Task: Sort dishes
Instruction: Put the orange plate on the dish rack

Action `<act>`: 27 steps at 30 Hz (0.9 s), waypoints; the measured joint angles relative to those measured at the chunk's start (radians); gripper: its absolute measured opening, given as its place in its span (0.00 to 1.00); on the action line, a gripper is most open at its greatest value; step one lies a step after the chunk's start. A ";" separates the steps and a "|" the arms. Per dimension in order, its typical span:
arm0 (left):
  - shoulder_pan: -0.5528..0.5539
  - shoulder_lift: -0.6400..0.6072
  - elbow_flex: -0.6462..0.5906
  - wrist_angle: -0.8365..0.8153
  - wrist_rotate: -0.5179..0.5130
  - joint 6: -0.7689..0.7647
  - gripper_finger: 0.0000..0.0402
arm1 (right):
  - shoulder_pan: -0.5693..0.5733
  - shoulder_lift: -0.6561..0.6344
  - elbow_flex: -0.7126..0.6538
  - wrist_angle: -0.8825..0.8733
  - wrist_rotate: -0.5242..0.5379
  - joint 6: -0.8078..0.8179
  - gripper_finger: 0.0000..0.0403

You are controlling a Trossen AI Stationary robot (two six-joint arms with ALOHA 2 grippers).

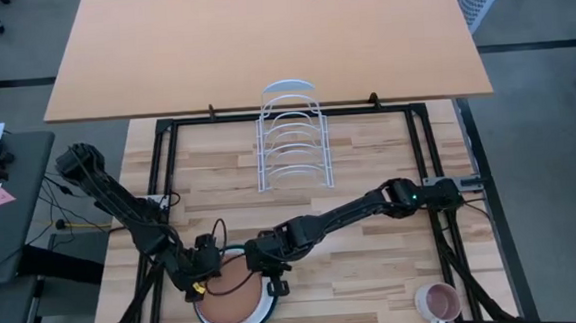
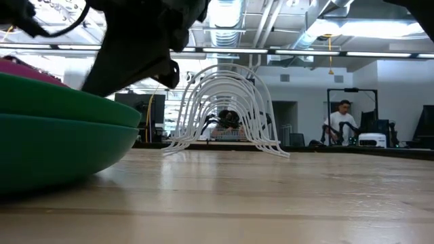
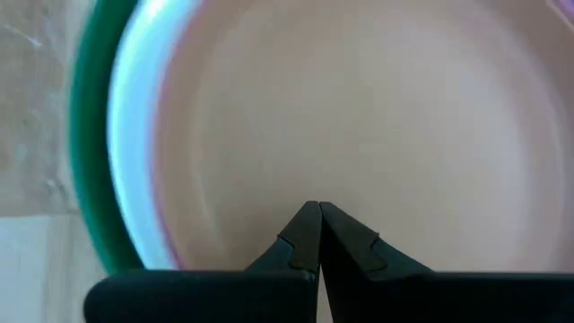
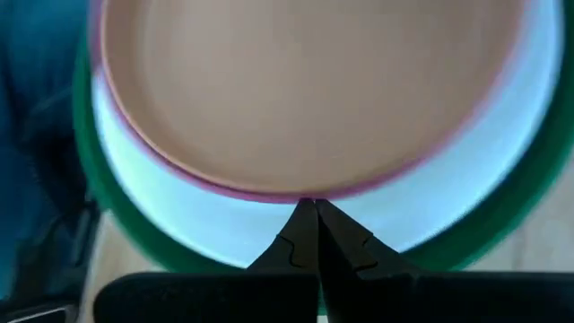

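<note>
Both sets of jaws are pinched together, nothing held: left gripper (image 1: 207, 283) and right gripper (image 1: 272, 279) hover over the nested plate stack (image 1: 262, 313) at bottom centre. Top round terracotta-brown plate (image 1: 229, 302) probably goes first, so open wide and catch its rim cleanly, away from the magenta-pink plate's rim (image 4: 224, 192).

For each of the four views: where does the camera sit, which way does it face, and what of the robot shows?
High: overhead, facing down; both arms over the plate stack, wire rack beyond.
Low: tabletop height, facing the room; green plate, rack, an arm's underside.
Left wrist: above the terracotta plate; shut left pincer.
Right wrist: at the stack's edge; shut right pincer.
Shared: both wrist views show the same stack.
</note>
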 joint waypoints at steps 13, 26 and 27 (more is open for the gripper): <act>-0.015 -0.001 0.098 -0.264 0.082 -0.079 0.00 | 0.003 0.000 0.000 -0.007 -0.015 0.003 0.00; -0.062 0.020 0.131 -0.368 0.076 -0.163 0.00 | 0.004 0.000 0.000 -0.009 -0.015 0.008 0.00; -0.064 0.024 0.131 -0.367 0.075 -0.164 0.00 | 0.004 0.000 0.000 -0.009 -0.015 0.008 0.00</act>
